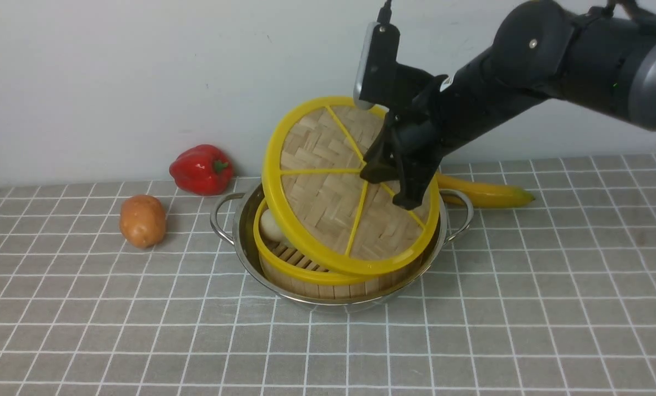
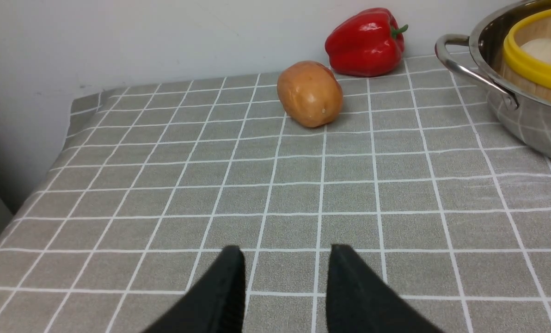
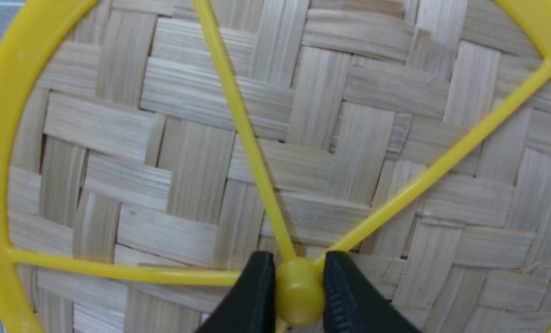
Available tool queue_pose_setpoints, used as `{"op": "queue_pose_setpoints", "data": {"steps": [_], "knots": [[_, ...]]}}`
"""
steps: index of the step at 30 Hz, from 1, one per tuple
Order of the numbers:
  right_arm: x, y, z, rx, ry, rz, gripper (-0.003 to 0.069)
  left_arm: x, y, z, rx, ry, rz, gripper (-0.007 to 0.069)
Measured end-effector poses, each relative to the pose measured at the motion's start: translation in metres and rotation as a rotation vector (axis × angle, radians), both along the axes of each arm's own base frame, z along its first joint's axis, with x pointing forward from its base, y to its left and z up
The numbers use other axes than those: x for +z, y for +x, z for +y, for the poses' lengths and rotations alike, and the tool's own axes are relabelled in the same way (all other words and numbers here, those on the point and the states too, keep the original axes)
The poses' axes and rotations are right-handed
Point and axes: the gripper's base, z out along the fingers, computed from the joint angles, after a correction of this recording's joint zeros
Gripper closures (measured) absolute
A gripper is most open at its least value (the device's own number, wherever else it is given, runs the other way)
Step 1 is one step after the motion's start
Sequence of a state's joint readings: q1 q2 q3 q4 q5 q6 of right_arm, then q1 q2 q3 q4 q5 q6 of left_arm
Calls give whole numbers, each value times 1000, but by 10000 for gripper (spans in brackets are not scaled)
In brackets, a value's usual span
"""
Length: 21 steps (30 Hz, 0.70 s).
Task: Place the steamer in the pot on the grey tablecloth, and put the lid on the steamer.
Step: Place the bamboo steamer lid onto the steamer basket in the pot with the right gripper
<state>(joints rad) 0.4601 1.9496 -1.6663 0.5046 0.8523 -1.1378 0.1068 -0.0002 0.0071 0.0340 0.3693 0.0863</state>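
Note:
The steamer (image 1: 306, 278) sits inside the pot (image 1: 239, 231) on the grey tablecloth (image 1: 526, 308); a pale bun (image 1: 270, 226) shows at its left. Above it the lid (image 1: 322, 192) is tilted steeply, its low edge at the steamer's front rim and its far edge raised. My right gripper (image 1: 386, 184) is shut on the lid's central yellow hub (image 3: 298, 291), with the woven lid (image 3: 187, 138) filling the right wrist view. The left gripper (image 2: 287, 252) is open over bare cloth, left of the pot (image 2: 525, 120) and steamer (image 2: 529, 69). The left arm is out of the front view.
A red bell pepper (image 1: 201, 169) lies by the back wall, left of the pot. A potato (image 1: 142, 221) sits nearer on the left. A banana (image 1: 485, 193) lies behind the pot's right handle. The cloth's left edge (image 2: 67, 138) drops off beside the wall.

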Motion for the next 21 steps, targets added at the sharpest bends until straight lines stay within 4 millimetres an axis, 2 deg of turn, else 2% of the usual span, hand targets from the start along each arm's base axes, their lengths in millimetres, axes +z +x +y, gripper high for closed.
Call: {"op": "queue_pose_setpoints", "data": {"steps": [21], "knots": [[0,1,5,53,-25,-72,512,0,0,0,0,0,0,382]]}}
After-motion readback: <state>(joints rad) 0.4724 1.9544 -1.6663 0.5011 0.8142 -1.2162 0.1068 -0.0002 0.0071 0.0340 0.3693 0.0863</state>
